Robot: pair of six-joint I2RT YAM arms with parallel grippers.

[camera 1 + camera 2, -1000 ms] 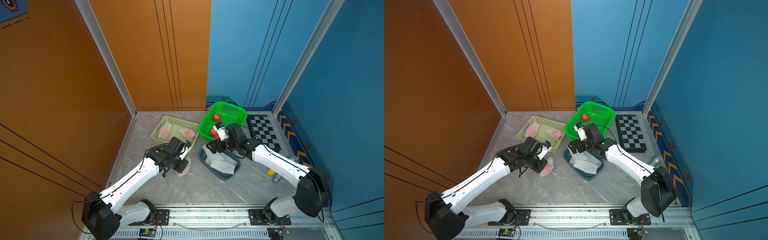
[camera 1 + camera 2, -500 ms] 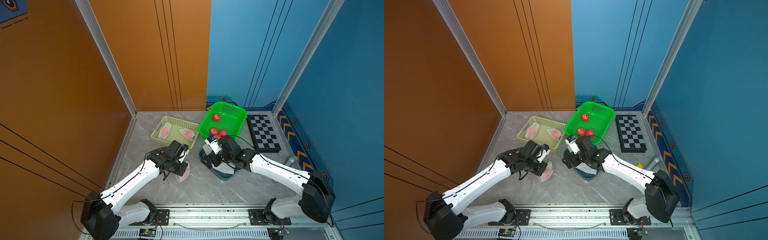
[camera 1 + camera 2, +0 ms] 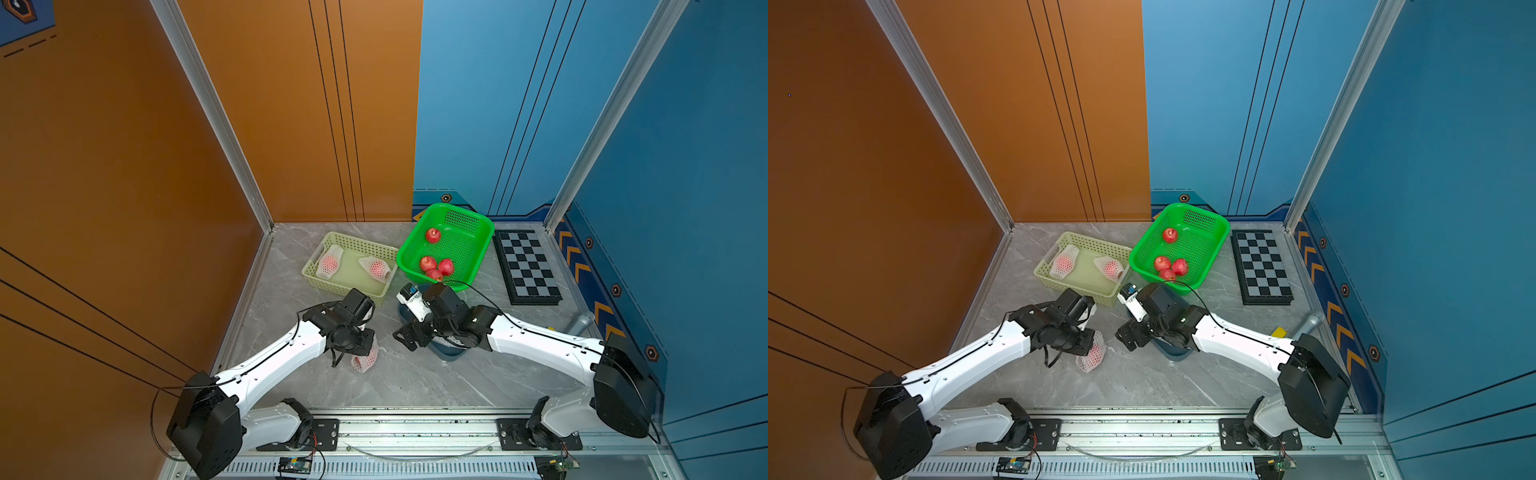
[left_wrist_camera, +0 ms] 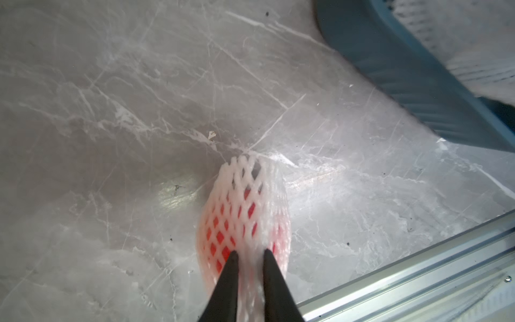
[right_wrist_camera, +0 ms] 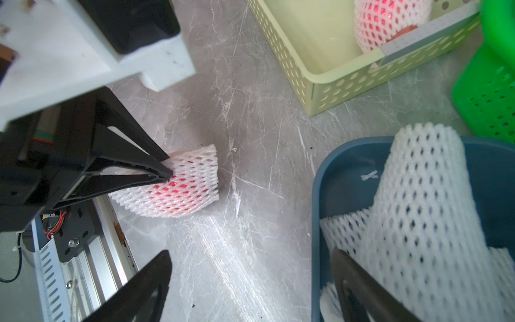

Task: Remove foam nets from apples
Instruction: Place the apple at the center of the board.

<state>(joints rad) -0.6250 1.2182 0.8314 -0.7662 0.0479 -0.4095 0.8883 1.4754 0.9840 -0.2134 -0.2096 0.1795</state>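
Jaws of left gripper (image 4: 249,253) stand narrow, pinching white foam mesh net (image 4: 245,192) around red apple (image 4: 220,237) on grey marble worktop (image 4: 139,111) near its front edge. Right gripper (image 5: 252,255): wide, empty, above blue tray (image 5: 348,159) rim.

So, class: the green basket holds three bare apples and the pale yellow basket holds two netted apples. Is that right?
No: the green basket holds four bare apples, not three, as both top views show. The pale yellow basket does hold two netted apples.
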